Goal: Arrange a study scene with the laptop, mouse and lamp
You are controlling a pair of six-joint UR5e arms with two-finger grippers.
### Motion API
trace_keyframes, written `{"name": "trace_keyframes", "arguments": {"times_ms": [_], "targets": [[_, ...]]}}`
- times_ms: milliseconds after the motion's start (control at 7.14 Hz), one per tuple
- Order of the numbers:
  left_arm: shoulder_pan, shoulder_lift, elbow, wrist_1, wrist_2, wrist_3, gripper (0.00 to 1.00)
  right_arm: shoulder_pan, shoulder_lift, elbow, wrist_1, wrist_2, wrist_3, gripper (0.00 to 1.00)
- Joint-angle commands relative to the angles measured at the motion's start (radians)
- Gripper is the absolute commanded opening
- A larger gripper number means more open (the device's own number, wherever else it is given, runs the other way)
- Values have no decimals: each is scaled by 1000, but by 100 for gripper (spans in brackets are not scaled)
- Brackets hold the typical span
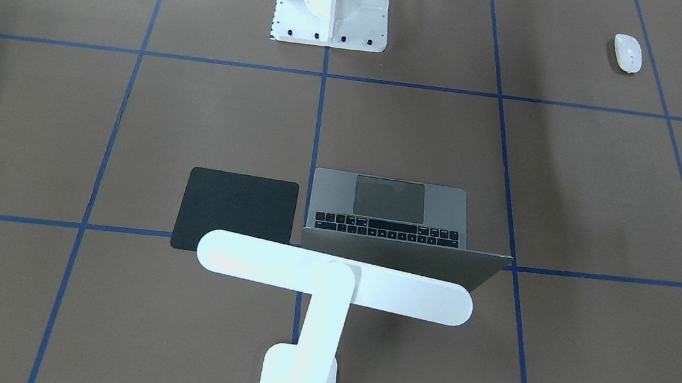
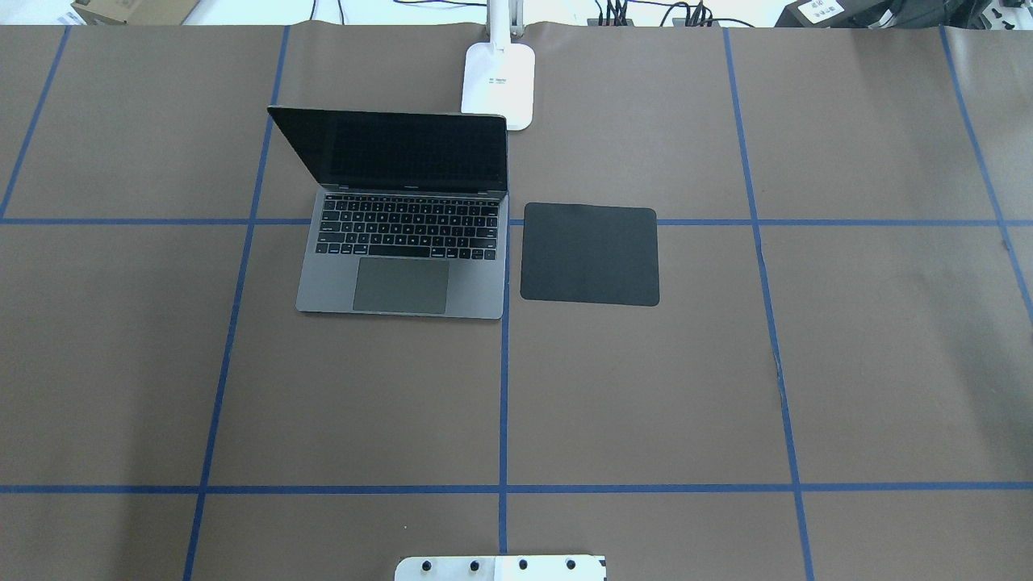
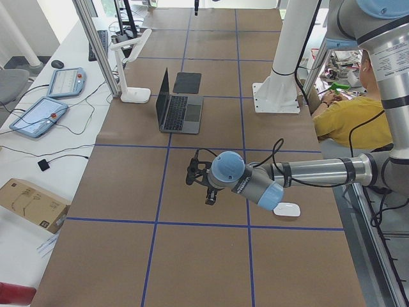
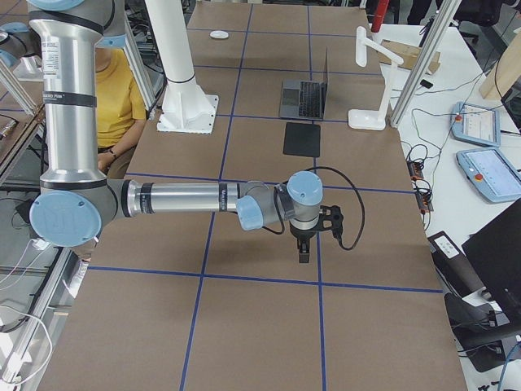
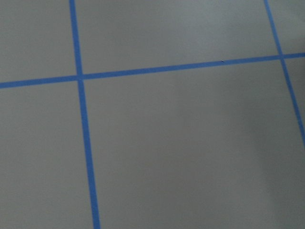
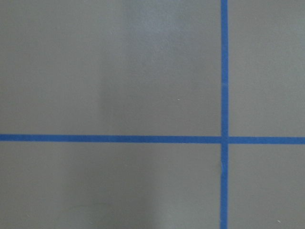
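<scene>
Nearest the robot, one white bolted pedestal (image 1: 331,12) stands on the brown counter (image 2: 646,387). One mouse (image 1: 627,53) lies off to its left, near the left pincer (image 3: 209,195). The right pincer (image 4: 304,244) hangs over bare counter. Both pincers are wide open. Mid-counter, one laptop (image 2: 403,242) stands open, with one black pad (image 2: 589,254) just beside it. Farthest, one lamp (image 1: 329,279) rises behind the laptop's lid.

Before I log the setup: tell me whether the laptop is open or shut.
Open. The laptop has its lid raised well off the base, dark screen facing the robot's side, with keys and trackpad fully exposed.
</scene>
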Motion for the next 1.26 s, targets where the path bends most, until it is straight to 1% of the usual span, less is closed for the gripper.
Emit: {"name": "trace_keyframes", "arguments": {"times_ms": [0,140,420,560,701,841,981,1121], "targets": [[81,86,-3,-92,-31,-51,100,52,-80,-1,0,17,-97,100],[162,128,-7,-130,39,-95,100,67,-126,7,0,15,-114,100],[346,194,-26,-139,244,-134,100,72,-187,11,0,5,-117,100],[399,235,-26,-139,277,-134,100,73,-198,13,-1,-6,-132,100],[433,285,-26,-139,287,-135,100,60,-197,13,-21,-49,-216,100],[462,322,-26,-139,331,-155,100,69,-189,16,-68,-117,-328,100],[502,324,-26,-145,337,-228,98,84,-186,16,-93,-141,-365,100],[540,324,-27,-157,350,-287,98,84,-185,16,-96,-141,-366,100]]}}
